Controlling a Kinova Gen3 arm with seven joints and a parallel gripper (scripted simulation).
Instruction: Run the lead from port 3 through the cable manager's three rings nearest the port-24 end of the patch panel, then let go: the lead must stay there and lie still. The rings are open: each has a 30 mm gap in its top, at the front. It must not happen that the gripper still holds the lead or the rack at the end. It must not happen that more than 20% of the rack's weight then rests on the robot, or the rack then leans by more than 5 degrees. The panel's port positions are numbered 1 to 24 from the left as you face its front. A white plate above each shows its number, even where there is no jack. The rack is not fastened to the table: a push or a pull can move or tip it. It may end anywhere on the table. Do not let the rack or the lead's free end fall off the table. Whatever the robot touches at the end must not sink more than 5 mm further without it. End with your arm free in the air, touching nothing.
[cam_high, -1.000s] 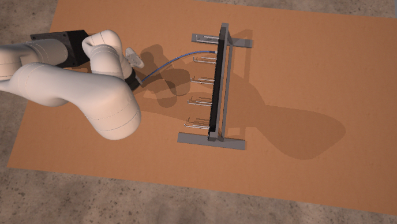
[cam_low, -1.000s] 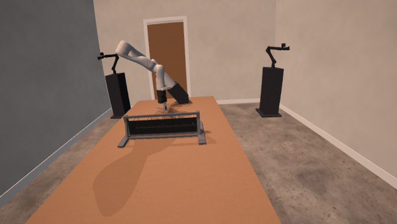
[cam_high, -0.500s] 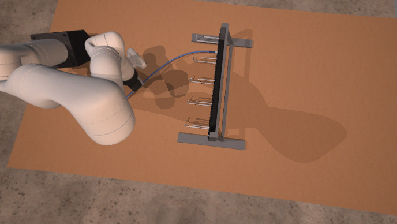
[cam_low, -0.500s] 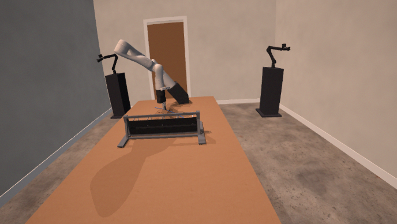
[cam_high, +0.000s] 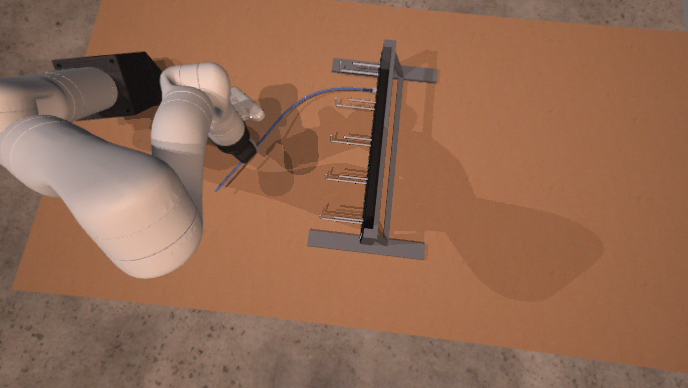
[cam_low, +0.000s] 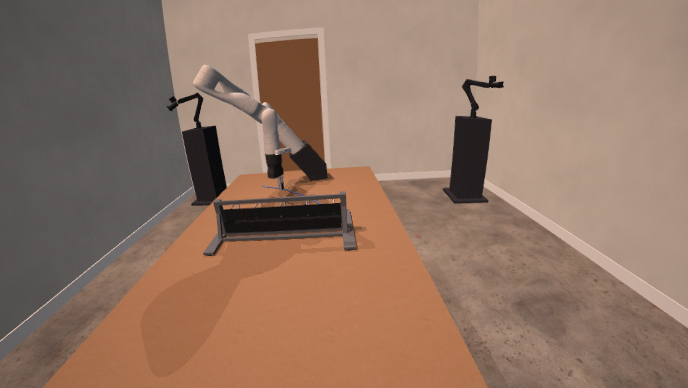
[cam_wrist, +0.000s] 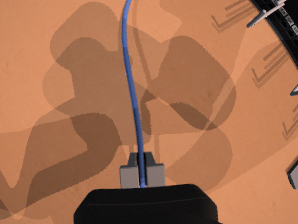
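Note:
A blue lead (cam_high: 300, 102) (cam_wrist: 129, 76) runs from a jack near the far end of the black patch panel (cam_high: 376, 150) (cam_low: 280, 218) and curves over the table to my gripper (cam_high: 253, 150) (cam_low: 280, 185) (cam_wrist: 141, 171). The gripper is shut on the lead, low over the table, in front of the rack (cam_high: 391, 150) (cam_low: 280, 199). The lead's free end (cam_high: 220, 187) trails past the fingers toward the arm. Several wire rings stick out of the panel's front. The three toward the near end (cam_high: 350, 141) (cam_high: 345, 178) (cam_high: 340, 218) hold nothing. The lead passes through no ring.
The rack stands upright on two grey feet (cam_high: 365, 245) (cam_high: 420, 74) mid-table (cam_high: 500, 150). The arm's black base (cam_high: 125, 75) sits at the table's left end. Two black camera stands (cam_low: 205, 160) (cam_low: 470, 155) stand on the floor beyond the table.

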